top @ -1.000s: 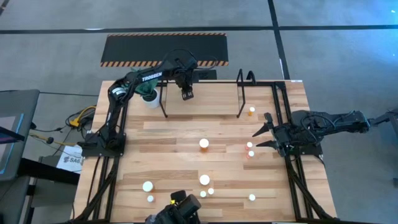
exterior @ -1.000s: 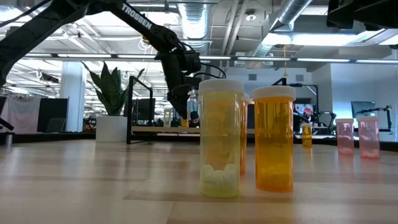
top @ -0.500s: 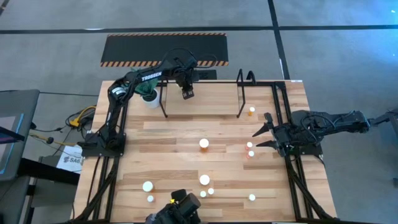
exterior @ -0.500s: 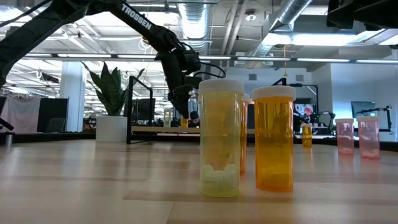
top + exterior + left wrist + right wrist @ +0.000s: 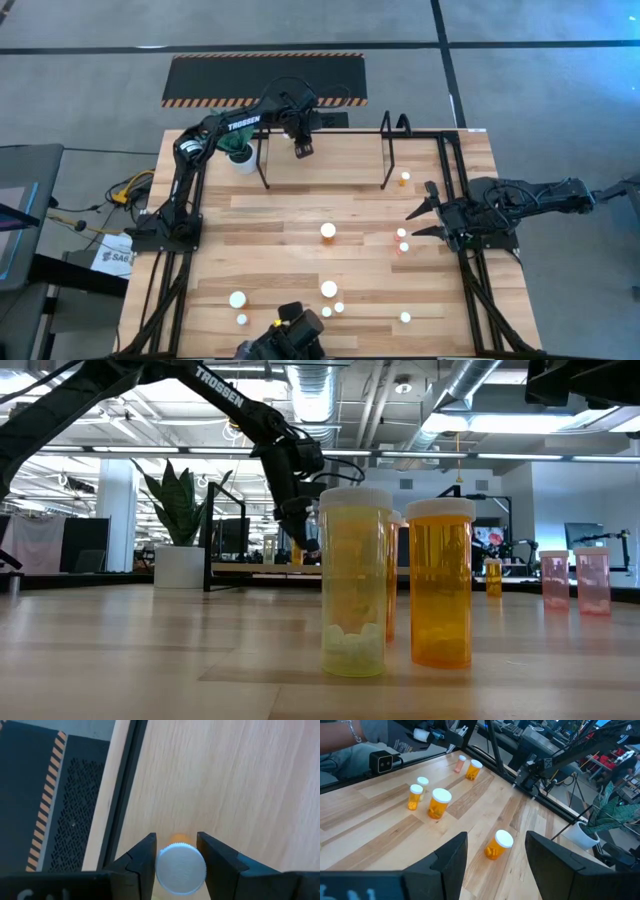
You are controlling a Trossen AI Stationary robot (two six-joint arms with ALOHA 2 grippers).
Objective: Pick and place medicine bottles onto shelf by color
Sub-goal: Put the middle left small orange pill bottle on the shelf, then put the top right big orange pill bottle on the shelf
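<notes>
My left gripper (image 5: 300, 150) hangs over the left end of the shelf (image 5: 330, 165), pointing steeply down, with a small orange medicine bottle (image 5: 181, 868) between its fingers; only the white cap and a sliver of orange body show. My right gripper (image 5: 420, 215) waits open at the table's right edge, with nothing between its fingers (image 5: 495, 850). Several more bottles stand upright across the table: an orange one (image 5: 328, 231) in the middle, pink ones (image 5: 402, 240) to the right, and others (image 5: 329, 289) near the front. One orange bottle (image 5: 404, 178) stands by the shelf's right upright. My left gripper has the small orange bottle's white cap (image 5: 165, 870) between its two fingers, one finger on each side of the cap. The fingers come from above, slanting down. The bottle is upright; the cap hides its base, so I cannot tell whether it stands on the shelf.
A green plant in a white pot (image 5: 240, 155) stands just left of the shelf. A black hazard-striped mat (image 5: 265, 80) lies on the floor beyond the table. A camera mount (image 5: 290, 335) sits at the near edge. A person's arm (image 5: 350, 745) shows past the table.
</notes>
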